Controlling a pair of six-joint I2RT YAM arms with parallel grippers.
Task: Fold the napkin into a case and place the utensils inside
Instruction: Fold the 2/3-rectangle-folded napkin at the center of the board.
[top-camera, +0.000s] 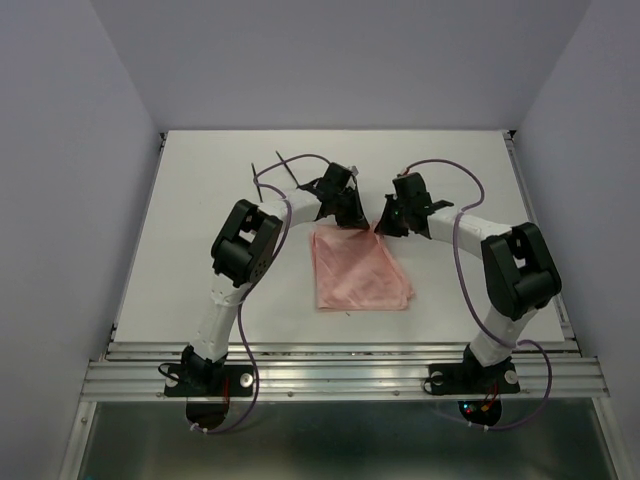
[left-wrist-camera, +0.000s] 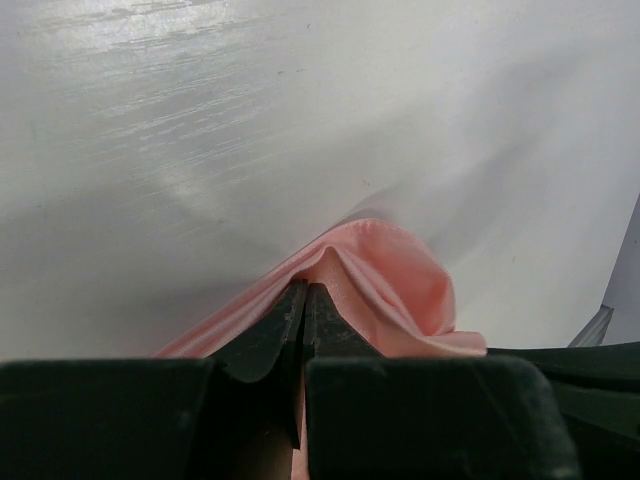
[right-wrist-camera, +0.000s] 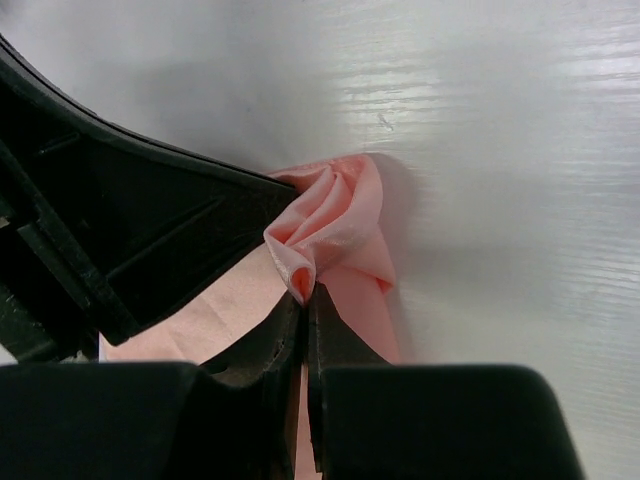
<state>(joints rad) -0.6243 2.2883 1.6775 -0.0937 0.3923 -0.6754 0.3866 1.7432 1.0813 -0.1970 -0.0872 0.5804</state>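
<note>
White tubular links are seen on the left arm (top-camera: 215, 315) and right arm (top-camera: 490, 338), joined by bulky black joint housings (top-camera: 245, 248). Thin purple cables (top-camera: 456, 250) are looped alongside. Black bases (top-camera: 205, 378) are bolted at the counter's near edge. The left gripper (left-wrist-camera: 303, 292) and right gripper (right-wrist-camera: 306, 300) are fitted with matte black fingers (left-wrist-camera: 265, 340).

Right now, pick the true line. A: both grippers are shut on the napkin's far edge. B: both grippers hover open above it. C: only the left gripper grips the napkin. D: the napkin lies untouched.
A: the left gripper and the right gripper each pinch pink cloth in their wrist views, at the right end of the napkin's far edge in the top view.
</note>
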